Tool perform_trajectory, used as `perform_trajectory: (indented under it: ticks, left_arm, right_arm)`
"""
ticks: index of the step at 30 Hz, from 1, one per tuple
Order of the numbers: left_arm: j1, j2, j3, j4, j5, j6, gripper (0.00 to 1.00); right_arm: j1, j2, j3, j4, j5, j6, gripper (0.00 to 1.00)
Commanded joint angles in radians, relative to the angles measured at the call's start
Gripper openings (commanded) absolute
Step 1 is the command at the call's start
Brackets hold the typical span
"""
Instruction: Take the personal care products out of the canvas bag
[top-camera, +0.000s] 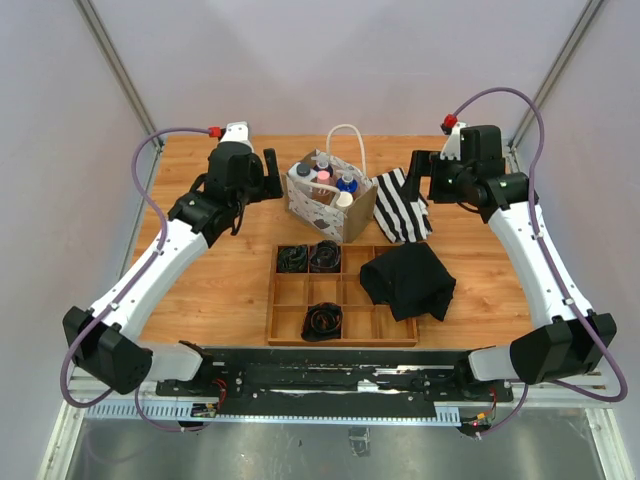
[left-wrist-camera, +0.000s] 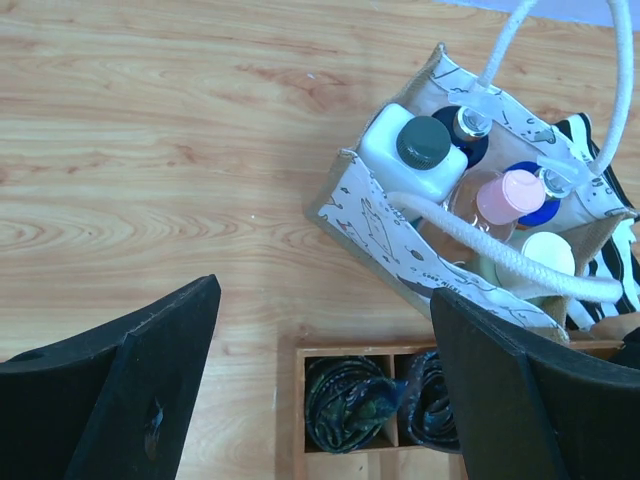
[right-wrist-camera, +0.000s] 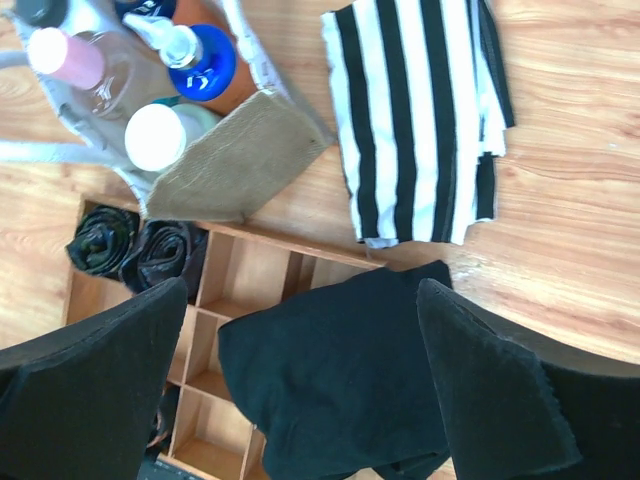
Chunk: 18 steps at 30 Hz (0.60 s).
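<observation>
Top view / canvas bag (top-camera: 318, 205): is standing upright at the far middle of the table (top-camera: 215, 270), just behind the wooden tray (top-camera: 300, 292). Caps are showing at its open mouth and no bottle is lying outside it, so I am judging nothing unpacked yet.
Top view / left gripper (top-camera: 266, 172): is hovering just left of the bag, not touching it.
Top view / right gripper (top-camera: 420, 182): is hovering to the bag's right, near the striped cloth (top-camera: 403, 208).
Left wrist / jaws: are standing wide apart and carrying nothing; bare wood is showing between them.
Left wrist / contents: white squarish bottle (left-wrist-camera: 395, 160) is filling the bag's nearest corner, with the pinkish bottle (left-wrist-camera: 508, 196) and a white-capped bottle (left-wrist-camera: 548, 255) crowding beside it.
Left wrist / rope handle (left-wrist-camera: 480, 245): is lying across the mouth, over the bottles.
Right wrist / jaws: are spread wide and empty, with the black cloth (right-wrist-camera: 330, 380) lying below them.
Right wrist / blue-capped bottle (right-wrist-camera: 205, 65): is sitting inside, behind the brown side panel (right-wrist-camera: 235, 165).
Step in hand (judgement): lining up the first pick.
Doing it well (judgement): the left arm is looking best placed for the white squarish bottle. Come straight down, straddle the bottle below its cap, and keep both fingers clear of the rope. The bag is probably light and may rise with the bottle, so lift slowly or steady the side panel with the right gripper.
</observation>
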Motion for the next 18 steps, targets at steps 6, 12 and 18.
perform_trajectory:
  ticks: [6,12,18]
  left_arm:
    - [0.002,-0.100,-0.069,0.024,0.062,0.018,0.99]
    - [0.002,-0.116,-0.087,0.015,0.077,0.029,1.00]
    - [0.002,-0.110,-0.107,0.006,0.106,0.033,1.00]
  right_arm:
    - [0.016,-0.008,-0.019,0.005,0.023,-0.047,0.98]
    - [0.056,0.052,0.019,-0.003,-0.007,-0.062,0.99]
    - [0.184,0.126,0.053,-0.056,0.109,-0.084,0.99]
